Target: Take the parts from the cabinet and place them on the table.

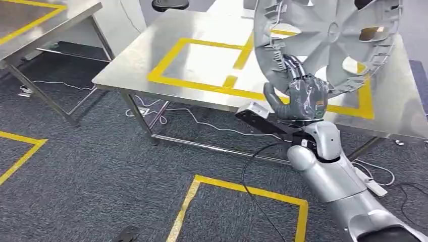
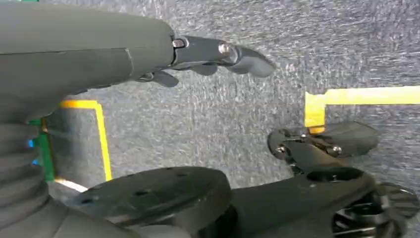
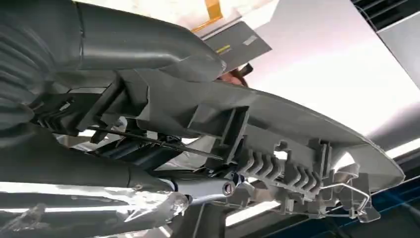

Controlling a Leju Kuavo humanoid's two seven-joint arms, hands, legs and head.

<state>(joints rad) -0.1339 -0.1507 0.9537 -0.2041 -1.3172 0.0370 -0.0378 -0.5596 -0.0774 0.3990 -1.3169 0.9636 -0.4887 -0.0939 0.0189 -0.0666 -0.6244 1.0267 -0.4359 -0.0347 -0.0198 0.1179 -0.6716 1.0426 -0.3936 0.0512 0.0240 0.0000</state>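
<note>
A large silver-grey wheel cover (image 1: 328,40) stands nearly upright in the air over the near right part of the steel table (image 1: 151,55), its clipped inner side toward me. My right hand (image 1: 300,98) grips its lower rim from below, fingers hooked inside the rim. In the right wrist view the cover's rim (image 3: 277,134) with its clips runs across my thumb and fingers. My left hand (image 2: 218,54) hangs over the carpet, fingers apart, holding nothing.
Yellow tape rectangles (image 1: 202,65) mark the tabletop under and left of the cover. A second steel table (image 1: 30,25) stands at the far left. Cables (image 1: 202,123) lie on the carpet under the table, and yellow tape squares (image 1: 242,189) mark the floor.
</note>
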